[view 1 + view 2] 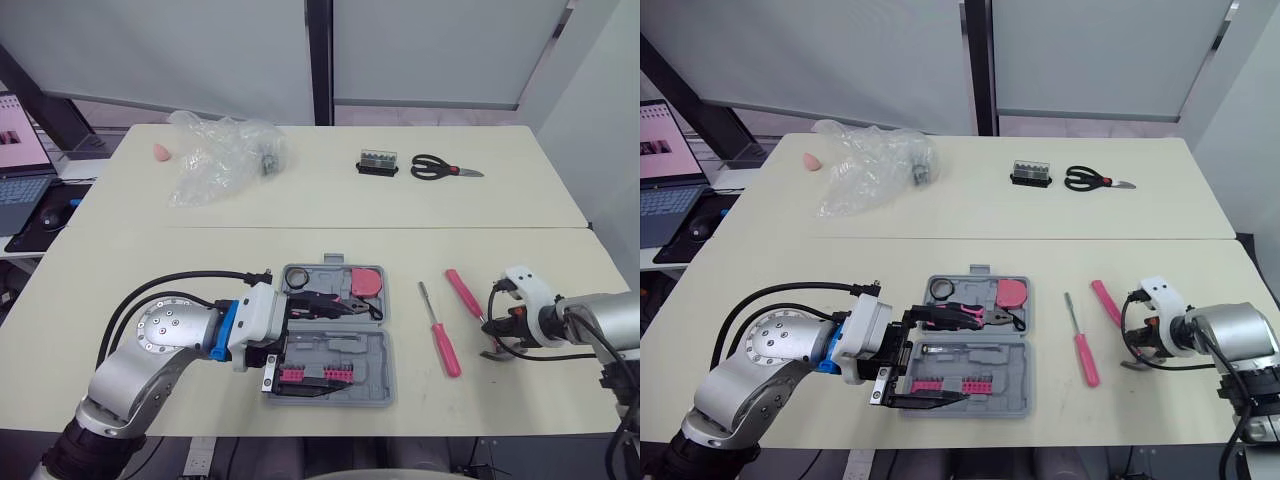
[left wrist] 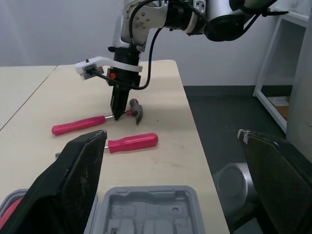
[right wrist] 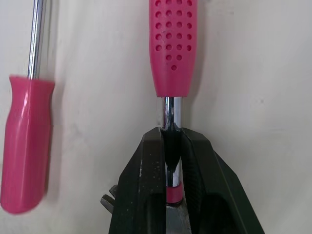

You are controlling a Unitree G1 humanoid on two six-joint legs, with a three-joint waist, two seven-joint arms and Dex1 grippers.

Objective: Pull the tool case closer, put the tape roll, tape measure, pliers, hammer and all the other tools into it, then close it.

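A laptop (image 1: 20, 160) and a mouse (image 1: 52, 212) are seen on a side table at the far left. On the far side of the pale bench (image 1: 150, 260), a small pink object (image 1: 162, 152) is laid just beside a crumpled clear plastic bag (image 1: 225, 150).

At the near edge, the left gripper (image 2: 173, 141) is held over the left side of the open grey tool case (image 1: 390, 370). Its fingers (image 2: 78, 180) are spread wide and nothing is held between them.

Inside the case, a dark tape roll (image 1: 297, 277) is seated in the far-left recess. The pink-handled pliers (image 1: 325, 303) are laid across the middle, and a pink tape measure (image 1: 365, 282) is set at the far-right corner. A row of pink bits (image 1: 315, 375) is lined up along the near half.

Across the bench, a small black bit holder (image 1: 378, 162) and black-handled scissors (image 1: 440, 168) are placed side by side, well apart from the case.

Right of the case, a pink-handled screwdriver (image 1: 440, 335) is laid flat on the bench. Just beside it, the pink-handled hammer (image 1: 463, 293) is laid with its head (image 1: 492, 350) toward the near edge.

The hammer's chrome neck (image 3: 169, 109) is clamped by the right gripper (image 3: 170, 134), just below the pink grip. The fingers (image 3: 146, 175) are closed tight on it while the hammer is seen resting on the bench, outside the case.
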